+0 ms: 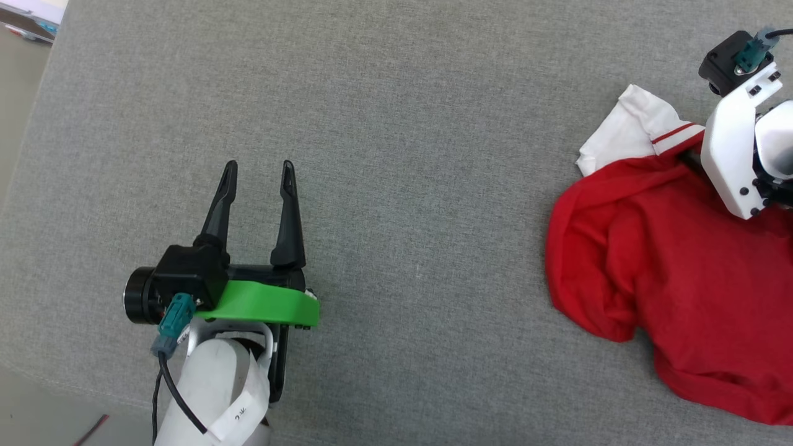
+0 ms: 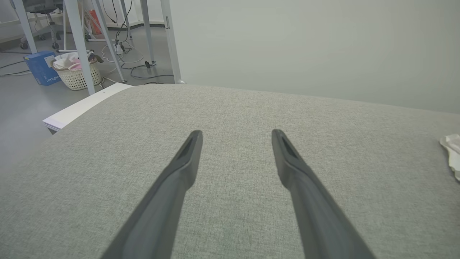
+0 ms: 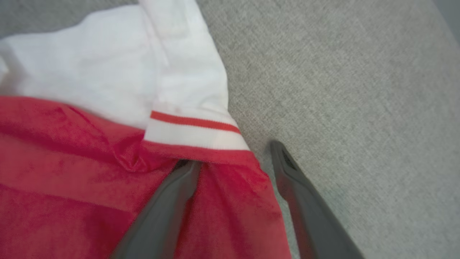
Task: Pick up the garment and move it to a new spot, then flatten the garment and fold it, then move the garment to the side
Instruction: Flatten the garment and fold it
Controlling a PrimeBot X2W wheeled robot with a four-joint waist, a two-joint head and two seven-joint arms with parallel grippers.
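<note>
A crumpled red soft jersey T-shirt with white short sleeves [image 1: 669, 266] lies at the right edge of the grey fabric-covered worktop [image 1: 396, 124]. The right gripper [image 3: 233, 154] is at its striped sleeve trim, jaws apart. One fingertip is tucked beneath the hem and the other is over bare worktop. The left gripper [image 1: 259, 167] hangs well apart, its jaws wide and holding nothing.

Grey fabric surface [image 1: 396, 124]; beyond it a white basket [image 2: 76, 75] beside a blue box [image 2: 40, 66]
</note>
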